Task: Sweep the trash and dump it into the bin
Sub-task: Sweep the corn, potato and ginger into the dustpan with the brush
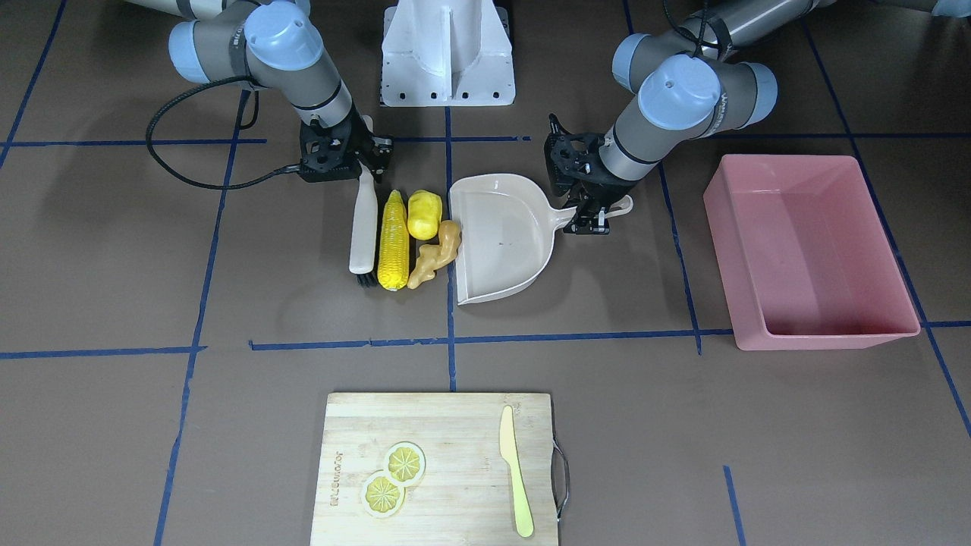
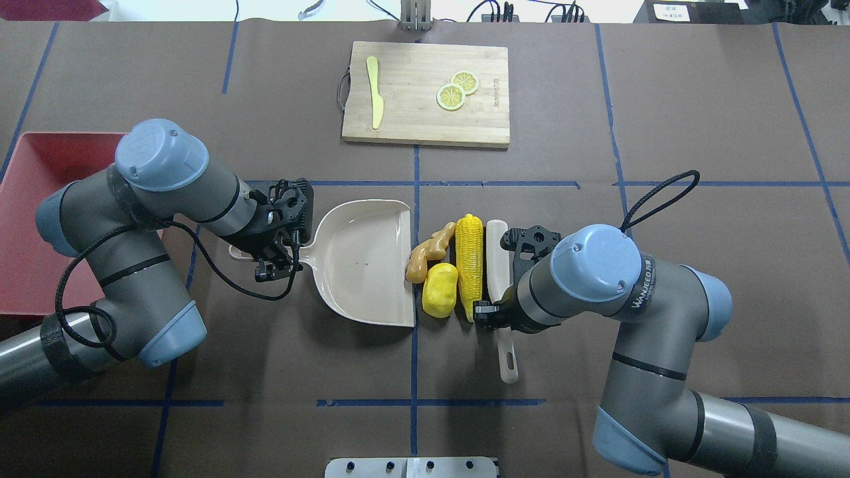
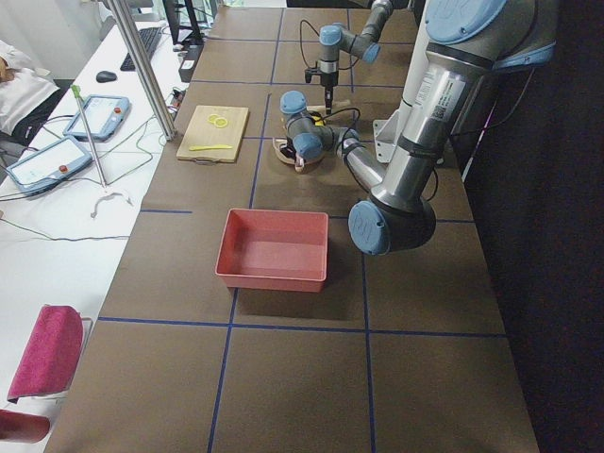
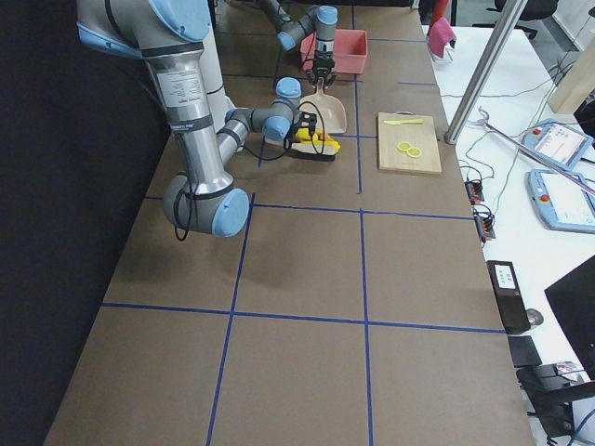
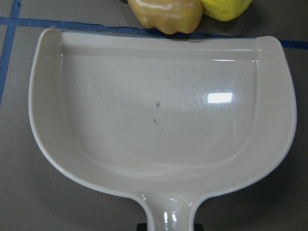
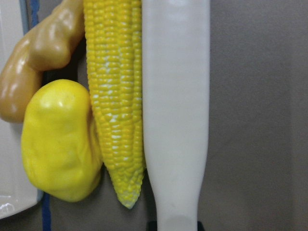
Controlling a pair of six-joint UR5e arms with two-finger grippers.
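Three light, hard plastic bits, corn cob (image 2: 469, 264), yellow lump (image 2: 440, 290) and ginger root (image 2: 428, 252), lie on the tabletop (image 2: 597, 299) between brush (image 2: 497, 255) and dustpan (image 2: 362, 265) mouth; they look slick and likely to roll, so push broadside; right claw (image 1: 362, 163) pinches the brush handle, left claw (image 1: 592, 216) the dustpan handle, bin (image 1: 838, 338) well apart

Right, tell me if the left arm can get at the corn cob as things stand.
Probably not directly: its fingers hold the dustpan by its handle, and that pan, the ginger root and yellow lump lie between them and the corn cob.
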